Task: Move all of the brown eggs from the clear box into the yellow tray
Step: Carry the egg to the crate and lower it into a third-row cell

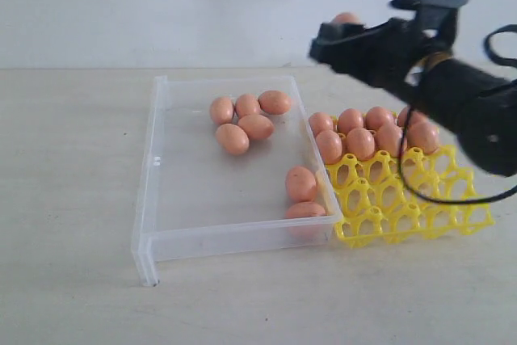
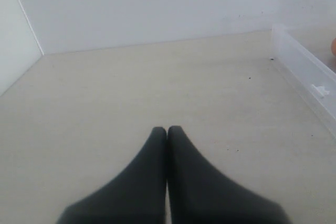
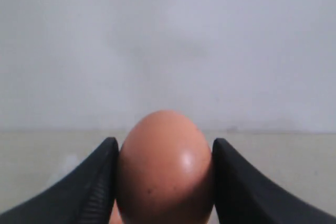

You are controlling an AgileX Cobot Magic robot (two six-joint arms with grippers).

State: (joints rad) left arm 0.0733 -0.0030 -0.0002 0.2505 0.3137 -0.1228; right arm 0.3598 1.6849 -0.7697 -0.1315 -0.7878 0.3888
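High over what seems the far corner of the yellow tray (image 1: 404, 216), the right gripper (image 1: 341, 36) grasps one brown egg (image 3: 164, 166); beside the clear box (image 2: 307, 74), the left gripper (image 2: 167, 129) has its jaws clenched together.

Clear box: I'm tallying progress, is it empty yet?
Not empty: seven brown eggs lie inside the clear box, five clustered, two nearer the yellow tray.
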